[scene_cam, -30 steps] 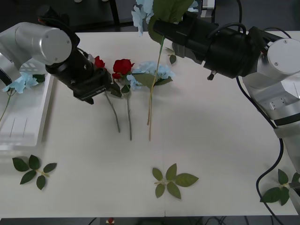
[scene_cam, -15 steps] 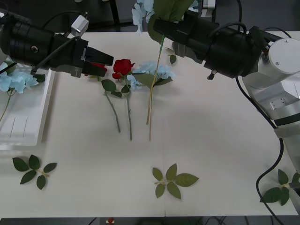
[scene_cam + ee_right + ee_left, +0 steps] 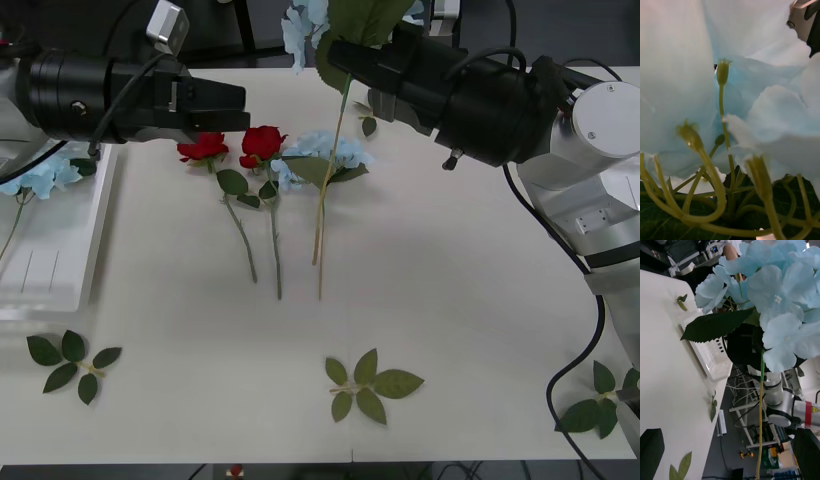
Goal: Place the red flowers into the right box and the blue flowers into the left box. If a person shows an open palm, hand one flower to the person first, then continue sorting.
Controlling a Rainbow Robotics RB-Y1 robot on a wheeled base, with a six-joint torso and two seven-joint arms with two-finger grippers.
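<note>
Over on the far left the left box (image 3: 55, 250) sits at the table's edge with one of the blue flowers (image 3: 40, 178) already lying across its far end, so that much looks done. Just beside it the left gripper (image 3: 235, 105) reaches in level above the table, its dark fingers spread apart with nothing between them, pointing toward the middle of the table over the flower heads. Below its tip lie two red flowers (image 3: 205, 148) side by side, stems trailing toward the robot, and neither has been lifted yet; touching them on the far side is another blue bloom (image 3: 325, 152) flat on the table (image 3: 450, 300). Next along, the right gripper (image 3: 335, 55) holds a blue hydrangea (image 3: 305, 25) up high by the top of its stem, fingers clamped on it, the long stem hanging down to just above the table. The right box (image 3: 711, 356) I make out in the left wrist view, lying beyond that bloom with nothing in it that I can see. So I'd judge the sorting under halfway: both roses and the blue flower on the table remain, and the held one has yet to reach its box.
</note>
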